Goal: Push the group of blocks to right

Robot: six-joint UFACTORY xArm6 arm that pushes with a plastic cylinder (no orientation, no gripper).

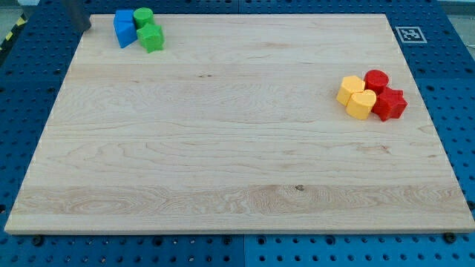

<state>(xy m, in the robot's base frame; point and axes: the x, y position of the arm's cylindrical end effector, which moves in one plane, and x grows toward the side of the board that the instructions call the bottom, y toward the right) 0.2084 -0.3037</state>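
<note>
The group at the view's top left holds 4 blocks pressed together: a blue triangular block (124, 28), a blue cube, a green cylinder (143, 17) at its right, and a green star-like block (151, 37) just below the cylinder. All 4 sit near the top edge of the pale wooden desk (223, 148).

A dark shape at the top left corner, just left of the blue blocks, may be the rod; my tip cannot be made out, so its place relative to the blocks is unclear. The rig has no fingers, so no open or closed state applies.

Well apart, at the view's right, 4 blocks touch: 2 yellow blocks (350, 89) (361, 104), a red cylinder (376, 79) and a red star-like block (390, 104).
</note>
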